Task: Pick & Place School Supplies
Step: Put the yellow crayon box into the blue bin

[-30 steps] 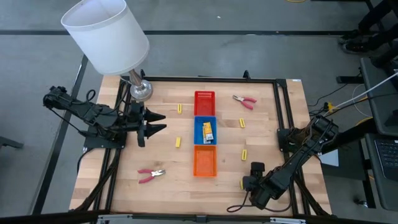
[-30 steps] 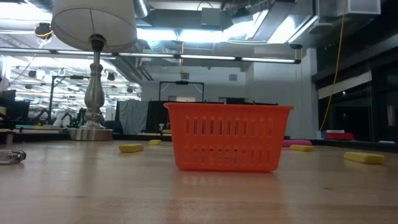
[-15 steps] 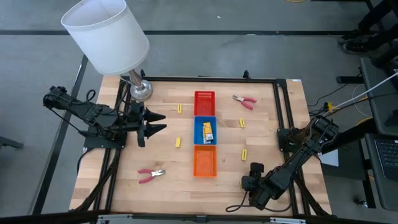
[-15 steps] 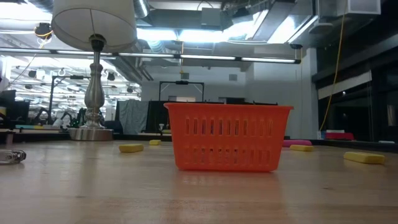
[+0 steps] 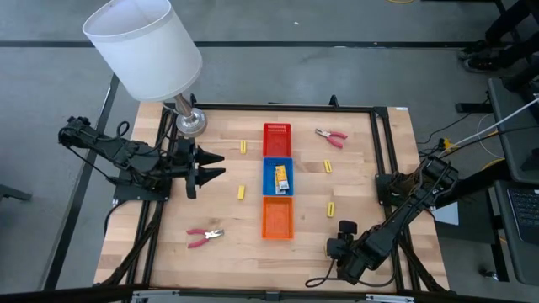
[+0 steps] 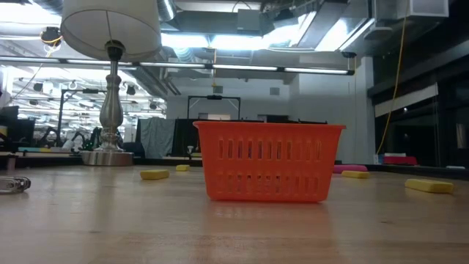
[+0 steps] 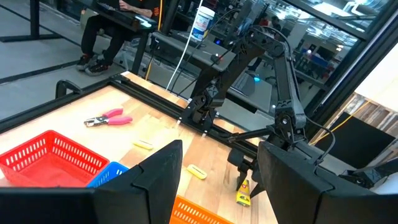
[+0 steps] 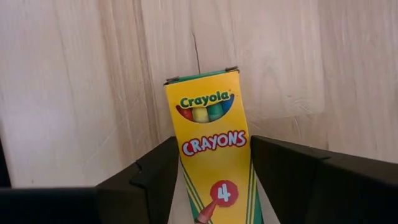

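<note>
My right claw (image 8: 211,180) is down at the tabletop's (image 5: 227,252) near right edge, its fingers touching both long sides of a yellow crayon box (image 8: 214,149) lying flat on the wood. My left claw (image 5: 215,166) hangs half open and empty beside the lamp (image 5: 147,50).

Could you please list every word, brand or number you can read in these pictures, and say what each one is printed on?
"Crayola" – on the yellow crayon box between the right gripper's fingers.
"CRAYONS" – same box, below the brand.
"4" – same box, in a red circle.
The packets in the blue tray bear marks too small to read.
</note>
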